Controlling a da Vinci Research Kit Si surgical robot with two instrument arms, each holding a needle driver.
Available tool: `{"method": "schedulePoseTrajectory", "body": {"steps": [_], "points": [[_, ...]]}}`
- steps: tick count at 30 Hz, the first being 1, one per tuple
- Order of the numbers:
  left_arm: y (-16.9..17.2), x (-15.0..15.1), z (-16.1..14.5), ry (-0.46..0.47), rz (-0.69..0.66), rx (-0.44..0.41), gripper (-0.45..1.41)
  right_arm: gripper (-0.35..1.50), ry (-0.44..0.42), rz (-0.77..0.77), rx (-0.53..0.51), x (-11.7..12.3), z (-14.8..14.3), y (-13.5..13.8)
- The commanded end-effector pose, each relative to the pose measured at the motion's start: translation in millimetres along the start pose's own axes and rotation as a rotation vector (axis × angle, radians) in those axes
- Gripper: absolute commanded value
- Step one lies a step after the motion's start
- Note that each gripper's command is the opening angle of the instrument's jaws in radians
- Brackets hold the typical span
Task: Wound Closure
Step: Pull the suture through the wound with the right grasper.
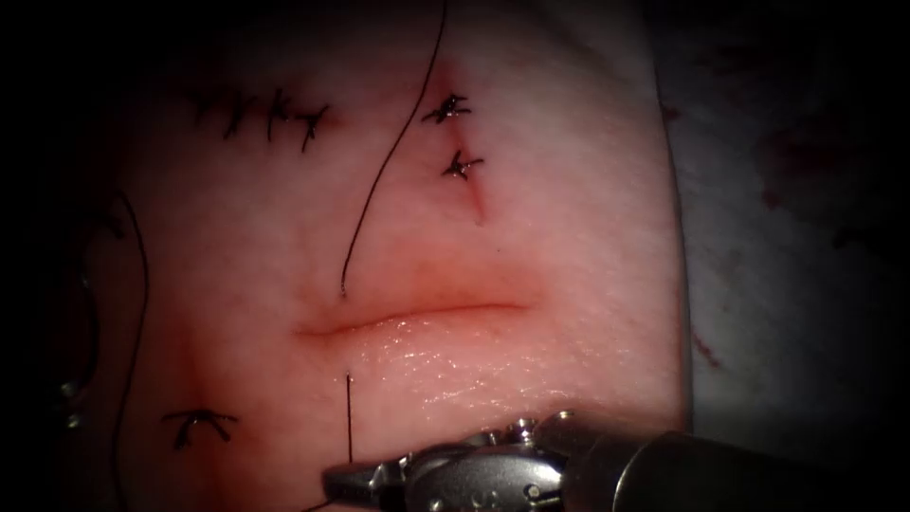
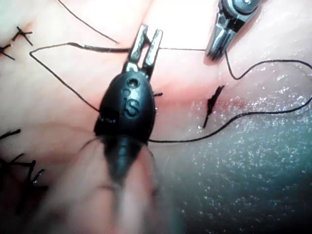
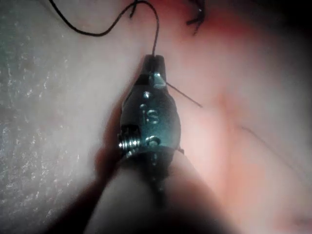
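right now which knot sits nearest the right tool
The lone knot below and left of the cut; the other knots lie above it. The right tool holds the thread.

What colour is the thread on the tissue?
The thread is black, clearest in the endoscope view against the pink tissue.

Your right tool (image 1: 346,482) lies low across the tissue, jaws closed on the thread. Your left tool (image 2: 146,46) holds its jaws slightly parted around the needle.
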Motion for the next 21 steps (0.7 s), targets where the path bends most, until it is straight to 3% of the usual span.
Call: {"method": "schedulePoseTrajectory", "body": {"steps": [1,3,6,9,10,12,14,18,19,21], "points": [[0.0,-0.6,0.7,0.002,0.000,0.000,-0.45,-0.35,0.028,-0.021,0.024,2.9,0.1,-3.2],[0.1,-0.6,0.9,0.001,0.000,0.002,-0.45,-0.35,0.051,-0.038,0.047,5.4,-0.4,-5.7],[0.1,-0.6,1.0,-0.001,0.000,0.001,-0.45,-0.35,0.070,-0.040,0.065,7.3,-0.6,-7.4],[0.1,-0.5,1.1,-0.003,0.000,0.000,-0.45,-0.35,0.069,-0.034,0.071,8.0,-0.4,-7.3],[0.1,-0.5,1.1,-0.003,0.000,0.000,-0.45,-0.20,0.069,-0.028,0.069,7.9,-0.3,-6.8],[0.1,-0.6,1.1,-0.004,0.000,0.000,-0.45,0.76,0.056,-0.009,0.057,6.7,0.1,-4.4],[0.1,-0.6,1.0,-0.003,0.000,-0.001,-0.45,1.26,0.059,-0.028,0.028,4.7,0.5,-1.1],[0.1,-0.5,0.7,-0.003,0.001,-0.003,-0.45,1.38,0.071,-0.028,0.003,0.1,0.4,3.7],[0.1,-0.5,0.5,-0.003,0.001,-0.004,-0.45,1.38,0.069,-0.041,0.000,-2.1,0.4,5.2],[0.1,-0.6,0.5,-0.003,0.001,-0.005,-0.45,1.38,0.066,-0.044,-0.007,-3.9,0.6,6.3]]}}
